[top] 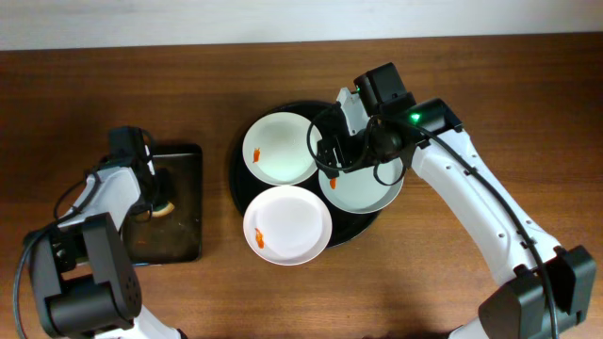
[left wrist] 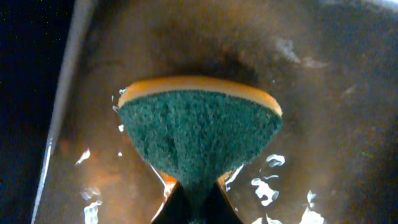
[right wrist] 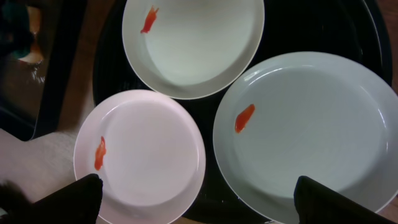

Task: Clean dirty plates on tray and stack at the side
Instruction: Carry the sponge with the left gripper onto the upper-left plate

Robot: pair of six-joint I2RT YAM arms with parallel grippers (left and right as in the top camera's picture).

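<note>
Left gripper (left wrist: 196, 206) sits right at the lens in our left wrist view, clamped on a sponge (left wrist: 199, 130). Green scrub face is toward us, orange foam layer behind it. Sponge hangs over the wet, glossy floor of the rectangular tray (left wrist: 329, 93); we can't tell if it touches.

Right gripper (right wrist: 199, 186) is spread wide with nothing between the fingers. We see both dark tips at the bottom corners of its view. It hovers above the plates, not touching any.

All three plates lie on the round tray (right wrist: 298, 31), each with an orange smear:
- right plate (right wrist: 311, 124): directly under the right gripper, smear left of centre
- near plate (right wrist: 143, 155): just beside the right plate, smear by its left rim. It overhangs the tray edge onto the table (top: 424, 282).
- far plate (right wrist: 199, 43): smear near its left rim

Plates are packed nearly rim to rim, with only thin black slivers of tray between them. We can't tell if the rims touch.

From overhead, the right arm's wrist and cable cover the upper-left part of the right plate and a bit of the far plate's edge. The rectangular tray sits left of the round tray, close but apart, with a strip of bare wood between.
</note>
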